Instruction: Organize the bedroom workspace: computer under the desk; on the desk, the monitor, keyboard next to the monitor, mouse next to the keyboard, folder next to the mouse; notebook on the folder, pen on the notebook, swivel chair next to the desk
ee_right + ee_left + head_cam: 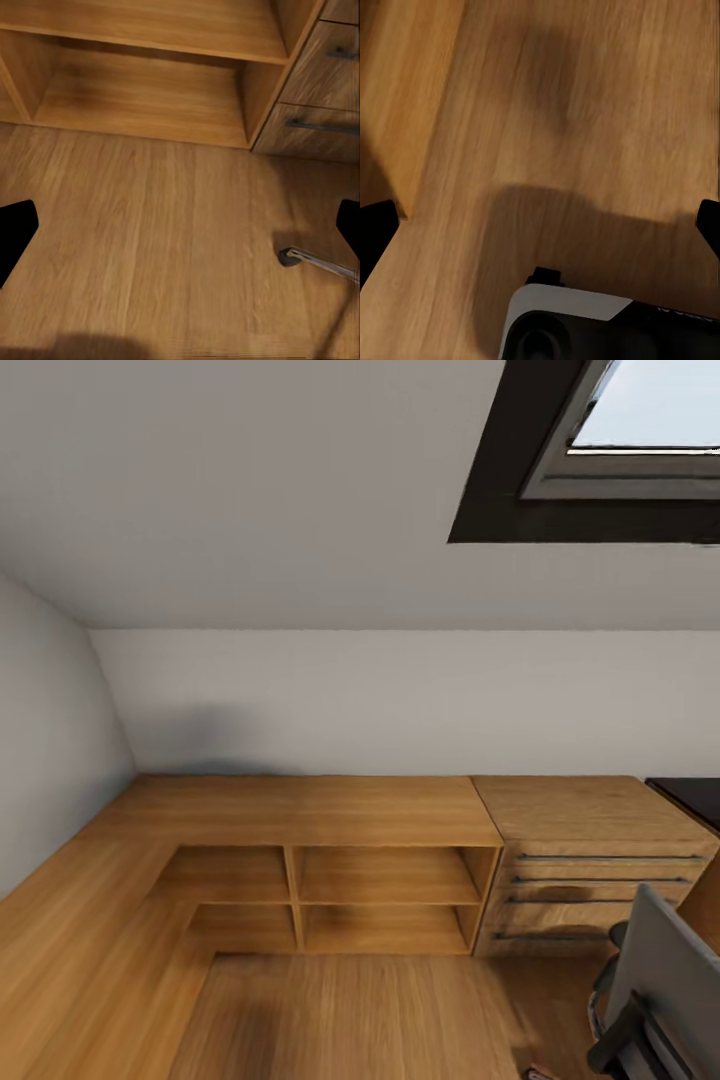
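Facing a low wooden shelf unit point(330, 860) under the sloped grey ceiling, the robot looks to be in transit, with most of the task's things out of the pictures. Going left to right in the head view: a grey side wall, then the shelf unit's open compartments, all bare, then a wooden drawer chest point(595, 880) butted against the shelf unit's right end, with dark bar handles. Past the chest's far right corner a sliver of the desk point(695, 795) shows its black top. At the lower right edge stands the swivel chair point(665, 985), its grey back and a black armrest cut off by the frame; whether the folder lies on its seat cannot be told. A dark-framed skylight point(600, 470) sits above.

The left gripper point(544, 225) hangs over bare wood floor point(585, 112), its two dark fingertips at opposite sides of the wrist view, spread wide and holding nothing. The right gripper point(184, 232) is likewise spread wide and empty over the floor, near the shelf unit's lower compartment and the chest's drawers; one chrome chair leg with its caster point(289, 257) lies just beside its right fingertip.

My judgement: the step in hand is reaching the chair and desk. Doing it well means turning the base rightward until the seat and desk top are fully in sight, while keeping the right arm clear of the chair's legs.
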### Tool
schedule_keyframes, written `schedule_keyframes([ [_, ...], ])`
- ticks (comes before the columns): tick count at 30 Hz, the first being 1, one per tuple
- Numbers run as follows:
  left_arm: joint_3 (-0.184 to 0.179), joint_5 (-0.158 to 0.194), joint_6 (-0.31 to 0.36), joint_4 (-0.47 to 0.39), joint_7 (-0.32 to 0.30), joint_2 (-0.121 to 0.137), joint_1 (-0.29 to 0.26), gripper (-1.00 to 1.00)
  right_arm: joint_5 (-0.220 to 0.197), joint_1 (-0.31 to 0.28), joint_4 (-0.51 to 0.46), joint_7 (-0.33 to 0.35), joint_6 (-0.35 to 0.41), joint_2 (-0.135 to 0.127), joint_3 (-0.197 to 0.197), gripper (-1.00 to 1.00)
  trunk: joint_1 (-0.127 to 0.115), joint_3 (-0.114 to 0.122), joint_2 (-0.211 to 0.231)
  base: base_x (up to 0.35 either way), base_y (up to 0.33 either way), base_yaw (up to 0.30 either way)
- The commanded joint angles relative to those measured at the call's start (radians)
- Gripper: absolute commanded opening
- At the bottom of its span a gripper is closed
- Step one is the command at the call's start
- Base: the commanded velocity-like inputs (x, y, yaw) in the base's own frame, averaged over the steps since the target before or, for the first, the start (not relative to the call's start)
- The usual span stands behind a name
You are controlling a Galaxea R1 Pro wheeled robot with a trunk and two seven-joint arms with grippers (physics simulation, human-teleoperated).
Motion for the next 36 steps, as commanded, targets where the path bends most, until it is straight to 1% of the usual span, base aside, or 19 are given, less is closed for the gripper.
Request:
schedule_keyframes([
  [1,-0.009,0.005,-0.002,0.000,0.005,0.000,-0.001,1.00,-0.007,-0.001,0.002,-0.003,-0.003,0.001,0.009,1.00,0.001,-0.002,-0.002,0.001,0.001,-0.300],
  [3,-0.009,0.005,-0.002,0.000,0.005,0.000,-0.001,1.00,-0.007,-0.001,0.002,-0.003,-0.002,0.001,0.009,1.00,0.001,-0.002,-0.002,0.001,0.049,-0.300],
  [9,-0.009,0.003,-0.003,0.000,0.003,-0.002,-0.001,1.00,-0.007,-0.001,0.002,0.001,-0.002,0.001,0.009,1.00,0.001,-0.002,-0.002,0.158,0.257,-0.300],
  [28,-0.009,0.002,-0.002,0.000,0.003,-0.002,-0.001,1.00,-0.006,-0.001,0.002,0.003,-0.002,0.001,0.009,1.00,0.001,-0.002,-0.002,0.281,0.207,-0.300],
  [36,-0.009,0.002,-0.002,0.000,0.004,-0.002,-0.001,1.00,-0.006,-0.001,0.002,0.003,-0.002,0.001,0.009,1.00,0.001,-0.002,-0.002,0.059,0.050,-0.300],
])
